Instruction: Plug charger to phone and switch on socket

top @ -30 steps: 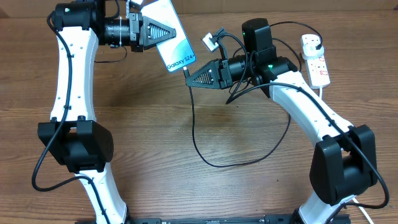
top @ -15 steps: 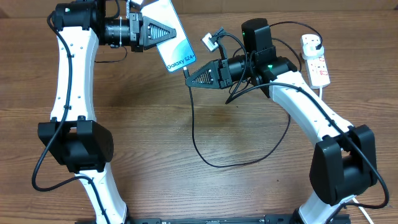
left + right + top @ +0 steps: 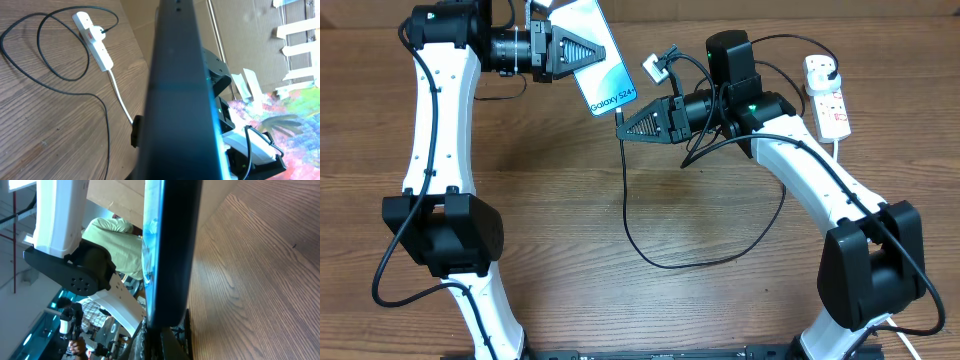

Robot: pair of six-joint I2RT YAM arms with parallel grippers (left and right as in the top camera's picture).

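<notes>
My left gripper (image 3: 582, 52) is shut on the phone (image 3: 604, 62), holding it above the table with its light blue "Galaxy S24" screen facing up. In the left wrist view the phone (image 3: 175, 90) fills the middle edge-on and hides my fingers. My right gripper (image 3: 624, 124) is shut on the connector end of the charger (image 3: 628, 215), a thin black cable. The tip sits at the phone's lower edge (image 3: 172, 255); I cannot tell whether it is seated. The cable loops over the table to a white plug in the white socket (image 3: 828, 96), also visible as the socket (image 3: 95, 42).
The socket's thick white cord (image 3: 837, 145) runs off toward the right arm. A small white block (image 3: 657, 67) rides on the right wrist. Cardboard (image 3: 250, 30) stands behind the table. Bare wood (image 3: 570, 200) lies between the arms.
The left gripper has kept the phone where it was. The cable's loop on the table has slid a little left. The right arm has barely moved.
</notes>
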